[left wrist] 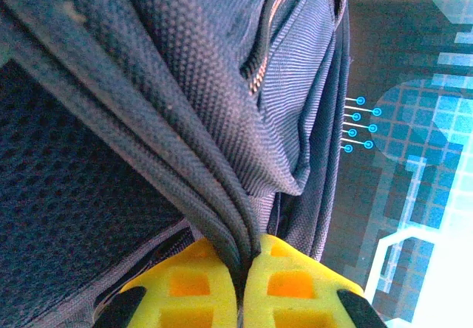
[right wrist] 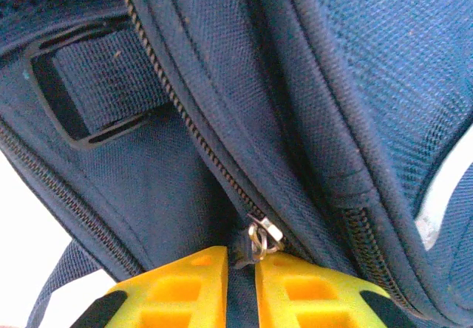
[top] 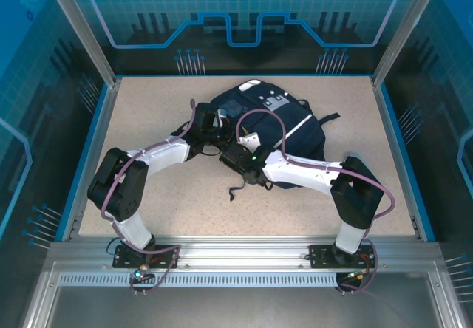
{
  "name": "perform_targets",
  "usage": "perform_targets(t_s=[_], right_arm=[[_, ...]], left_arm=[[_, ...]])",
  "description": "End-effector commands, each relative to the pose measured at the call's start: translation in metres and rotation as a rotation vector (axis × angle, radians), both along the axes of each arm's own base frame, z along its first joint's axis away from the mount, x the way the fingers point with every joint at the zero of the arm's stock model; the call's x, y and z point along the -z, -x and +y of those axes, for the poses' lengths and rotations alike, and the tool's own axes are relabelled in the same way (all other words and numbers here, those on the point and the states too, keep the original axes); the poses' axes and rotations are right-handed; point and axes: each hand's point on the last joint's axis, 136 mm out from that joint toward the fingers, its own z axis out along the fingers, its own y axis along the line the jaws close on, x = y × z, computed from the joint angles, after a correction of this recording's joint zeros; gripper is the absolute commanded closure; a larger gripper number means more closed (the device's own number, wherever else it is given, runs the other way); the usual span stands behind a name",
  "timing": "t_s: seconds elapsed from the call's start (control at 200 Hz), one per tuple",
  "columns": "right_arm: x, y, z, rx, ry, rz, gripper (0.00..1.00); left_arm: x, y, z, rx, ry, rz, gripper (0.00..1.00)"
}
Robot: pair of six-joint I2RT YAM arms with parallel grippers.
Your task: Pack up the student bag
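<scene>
Top external view: we see the bag point(top: 275, 132) lying mid-tabletop point(top: 222, 211). Our left claw point(left wrist: 242, 260) pinches a fabric fold point(left wrist: 211, 195), likely to brace the bag, while our right claw point(right wrist: 242, 260) pinches the zipper pull point(right wrist: 260, 237), ready, we judge, to slide it.

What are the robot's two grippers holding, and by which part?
The left gripper pinches a folded seam edge of the student bag. The right gripper looks closed on the bag's zipper pull.
</scene>
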Motion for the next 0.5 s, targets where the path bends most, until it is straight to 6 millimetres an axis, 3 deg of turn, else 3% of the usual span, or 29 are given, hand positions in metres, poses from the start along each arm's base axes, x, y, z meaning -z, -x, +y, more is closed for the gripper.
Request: perform_targets(t_s=[0.0, 0.185, 0.37, 0.495], right_arm=[[-0.028, -0.024, -0.001, 0.080, -0.035, -0.170, 0.84], [-0.024, -0.023, -0.021, 0.184, -0.007, -0.176, 0.84], [-0.025, -0.025, -0.023, 0.201, -0.015, -0.186, 0.80], [-0.027, -0.025, -0.025, 0.212, -0.019, -0.193, 0.91]], left_arm=[[-0.045, 0.014, -0.018, 0.096, 0.090, -0.075, 1.00], [-0.043, 0.014, -0.018, 0.095, 0.090, -0.072, 1.00], [-0.042, 0.013, -0.018, 0.095, 0.090, -0.070, 1.00], [-0.041, 0.013, -0.018, 0.091, 0.088, -0.068, 1.00]])
